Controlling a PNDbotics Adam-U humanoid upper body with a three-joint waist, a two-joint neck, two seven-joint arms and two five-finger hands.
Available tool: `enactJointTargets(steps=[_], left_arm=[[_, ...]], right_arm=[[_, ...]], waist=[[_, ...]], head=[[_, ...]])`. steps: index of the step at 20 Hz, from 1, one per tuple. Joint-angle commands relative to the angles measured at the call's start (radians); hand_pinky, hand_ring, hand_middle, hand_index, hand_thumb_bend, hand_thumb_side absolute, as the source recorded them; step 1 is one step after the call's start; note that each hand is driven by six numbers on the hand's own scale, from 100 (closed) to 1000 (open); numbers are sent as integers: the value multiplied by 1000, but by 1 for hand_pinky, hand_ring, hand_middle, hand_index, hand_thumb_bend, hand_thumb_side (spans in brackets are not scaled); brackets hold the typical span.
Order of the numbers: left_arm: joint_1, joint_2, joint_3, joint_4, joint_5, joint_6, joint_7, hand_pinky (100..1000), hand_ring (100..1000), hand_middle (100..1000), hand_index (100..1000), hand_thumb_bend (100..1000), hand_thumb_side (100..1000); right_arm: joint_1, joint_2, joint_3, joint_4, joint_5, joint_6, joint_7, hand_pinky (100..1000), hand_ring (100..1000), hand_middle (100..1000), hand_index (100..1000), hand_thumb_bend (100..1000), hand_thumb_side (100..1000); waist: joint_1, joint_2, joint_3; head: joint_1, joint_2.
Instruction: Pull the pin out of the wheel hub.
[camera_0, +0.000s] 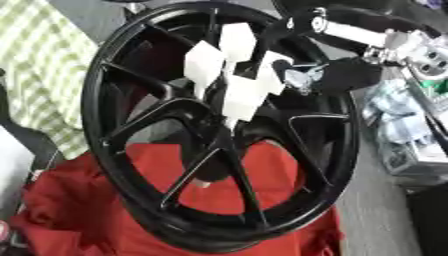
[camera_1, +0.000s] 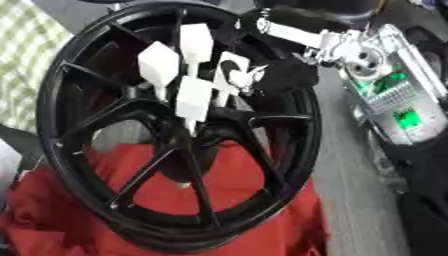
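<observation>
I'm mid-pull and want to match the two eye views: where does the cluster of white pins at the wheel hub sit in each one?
Left eye view: the white pins sit just above centre, at the middle of the black wheel.
Right eye view: the same pins sit upper left of centre, over the hub.
Shared landmark: the red cloth showing through the lower spokes, straight below the pins in both views.

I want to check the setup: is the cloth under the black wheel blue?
No, the cloth under the wheel is red, as seen through the spokes and around the lower rim in the left eye view.
</observation>
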Motion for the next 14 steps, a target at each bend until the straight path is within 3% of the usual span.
enactJointTargets(steps=[1,7,14], left_arm=[[-8,6,9,-19,-8,4,1,583,692,636,774,100,766],[-11,5,7,-19,-13,5,-2,583,692,635,774,100,765],[-14,5,5,-19,-21,3,-8,583,692,633,772,100,766]], right_arm=[[-15,-10,-13,4,22,-7,-1,962,951,835,944,100,393],[-15,-5,-15,2,33,-8,-1,960,951,833,949,100,476],[-14,-3,-22,26,70,-7,-23,947,934,816,942,100,445]], waist=[[7,-10,1],[4,-2,3],[3,6,5]], head=[[-5,-4],[-5,-10],[-9,-16]])
